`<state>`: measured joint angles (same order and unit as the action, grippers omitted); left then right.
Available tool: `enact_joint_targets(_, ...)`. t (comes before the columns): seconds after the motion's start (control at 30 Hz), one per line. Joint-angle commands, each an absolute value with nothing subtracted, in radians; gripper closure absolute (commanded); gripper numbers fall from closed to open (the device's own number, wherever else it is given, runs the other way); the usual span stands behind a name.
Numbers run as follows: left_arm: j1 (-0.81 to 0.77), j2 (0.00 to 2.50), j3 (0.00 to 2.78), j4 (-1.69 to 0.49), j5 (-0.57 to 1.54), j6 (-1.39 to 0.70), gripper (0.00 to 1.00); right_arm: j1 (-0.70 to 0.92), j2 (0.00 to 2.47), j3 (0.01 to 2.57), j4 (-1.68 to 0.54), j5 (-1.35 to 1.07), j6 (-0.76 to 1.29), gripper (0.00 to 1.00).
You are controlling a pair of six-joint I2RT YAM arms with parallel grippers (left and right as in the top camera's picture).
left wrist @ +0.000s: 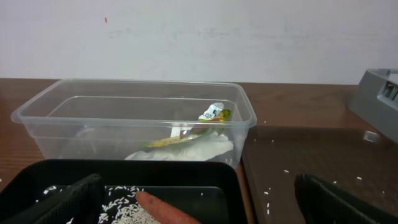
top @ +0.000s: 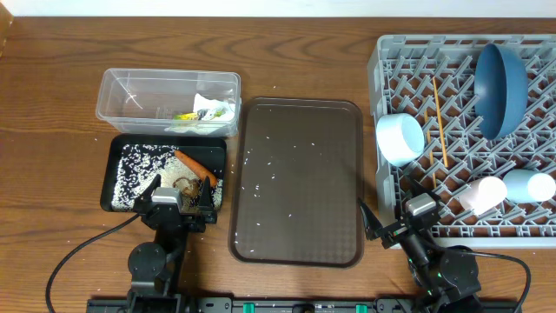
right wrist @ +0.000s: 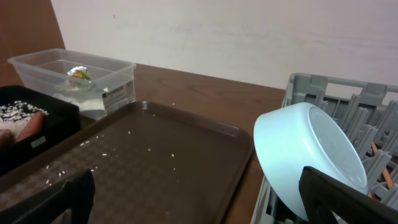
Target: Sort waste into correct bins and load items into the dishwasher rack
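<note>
Dark wood table (top: 52, 78). Back L: clear tub (top: 117, 104), w/ black tray (top: 111, 174) right in front of it. Centre: brown tray (top: 300, 113), just beside both. R: grey rack (top: 380, 52), near brown tray, runs off frame. Few rice grains (left wrist: 267, 193) loose on wood btwn the trays.

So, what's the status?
Left gripper, right gripper open, empty. Wrapper, tissue in tub; carrot, rice in black tray. Dish, bowl, cups, chopsticks in rack. Stray grains on brown tray.

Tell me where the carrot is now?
Seen from overhead, the orange carrot lies in the black tray at left, next to the white rice grains and a brown food lump.
</note>
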<state>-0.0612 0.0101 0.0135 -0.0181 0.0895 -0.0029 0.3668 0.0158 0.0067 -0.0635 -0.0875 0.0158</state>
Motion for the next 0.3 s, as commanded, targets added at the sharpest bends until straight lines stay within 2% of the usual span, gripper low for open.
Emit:
enact_joint_targets(0.0, -0.064, 0.004, 0.004, -0.062, 0.1, -0.001, 0.02, 0.345, 0.013, 0.006, -0.068, -0.079, 0.029, 0.01)
enact_joint_targets(0.27, -0.064, 0.004, 0.004, -0.062, 0.1, -0.001, 0.02, 0.345, 0.013, 0.006, -0.068, -0.079, 0.029, 0.01)
